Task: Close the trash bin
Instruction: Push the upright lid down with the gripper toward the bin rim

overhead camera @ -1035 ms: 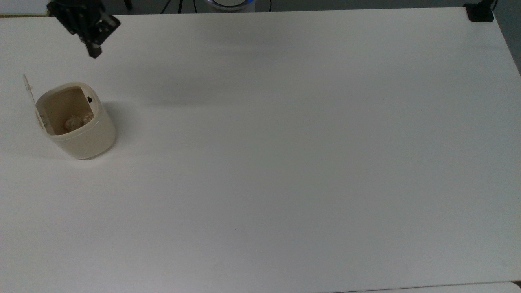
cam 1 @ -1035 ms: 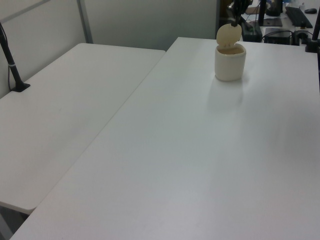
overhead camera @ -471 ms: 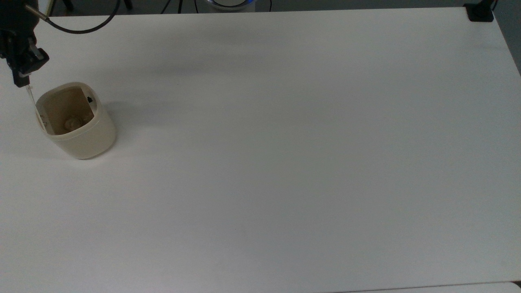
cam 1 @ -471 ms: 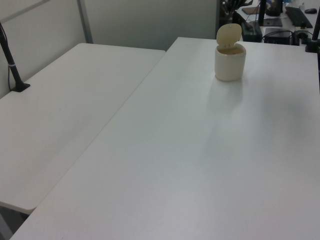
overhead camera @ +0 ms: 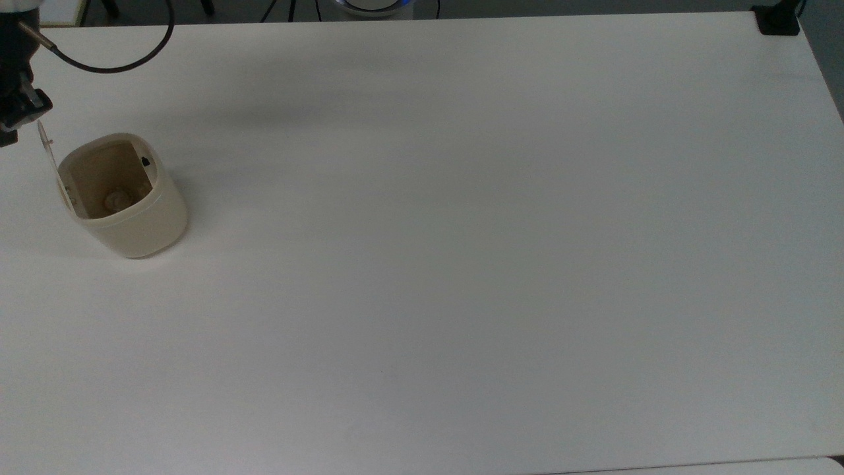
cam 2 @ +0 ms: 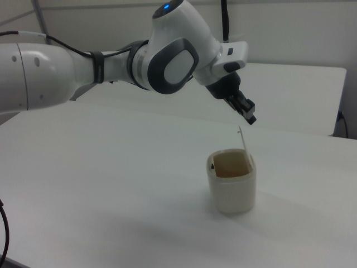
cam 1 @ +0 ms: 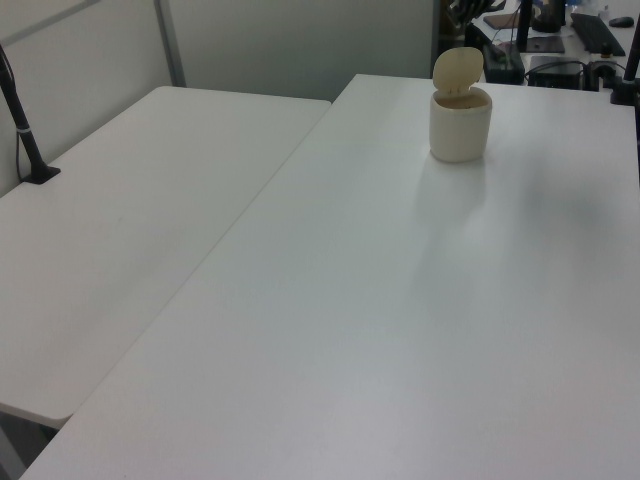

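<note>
The trash bin stands near the top view's left edge. Its thin lid is hinged up, nearly vertical, so the bin is open. A small black latch button sits inside the rim, and a crumpled scrap lies at the bottom. My gripper hangs just above and behind the lid's top edge, close to it, on the side away from the opening. Its fingers are shut with nothing between them.
The white table stretches wide to the top view's right of the bin. A black clamp sits on its far right corner. A cable loops off my arm. A second table with a black post adjoins.
My gripper travelled to the top view's left and slightly down, from above the bin to behind the lid's top edge. The lid stays upright and the bin has not moved.
</note>
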### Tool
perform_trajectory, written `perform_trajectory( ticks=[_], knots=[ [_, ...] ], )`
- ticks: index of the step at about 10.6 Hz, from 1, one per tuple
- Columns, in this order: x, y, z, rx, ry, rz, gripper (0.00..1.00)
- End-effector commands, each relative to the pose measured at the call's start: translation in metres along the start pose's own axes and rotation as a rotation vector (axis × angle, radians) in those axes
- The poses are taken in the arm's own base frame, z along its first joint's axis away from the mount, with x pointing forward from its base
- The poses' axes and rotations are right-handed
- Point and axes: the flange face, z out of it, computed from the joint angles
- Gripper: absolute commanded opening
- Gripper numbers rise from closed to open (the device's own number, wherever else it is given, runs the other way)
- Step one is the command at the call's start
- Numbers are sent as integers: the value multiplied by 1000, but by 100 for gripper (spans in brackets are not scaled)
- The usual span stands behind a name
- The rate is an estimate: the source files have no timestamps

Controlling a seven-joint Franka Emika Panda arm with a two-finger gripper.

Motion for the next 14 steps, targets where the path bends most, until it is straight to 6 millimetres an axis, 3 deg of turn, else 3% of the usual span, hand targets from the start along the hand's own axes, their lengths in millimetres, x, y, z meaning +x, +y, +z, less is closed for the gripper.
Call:
perform_trajectory(
  ticks=[1, 5, 8, 10, 14],
  knots=[
    [-3, -3, 19, -30, -6, -10, 0],
    [-19, -7, 33, -29, -64, -33, 0],
    [-38, -14, 35, -21, -231, -152, 0],
    [-49, -31, 34, -11, -284, -183, 0],
    [-80, -61, 65, 2, -349, -240, 0]
  ],
)
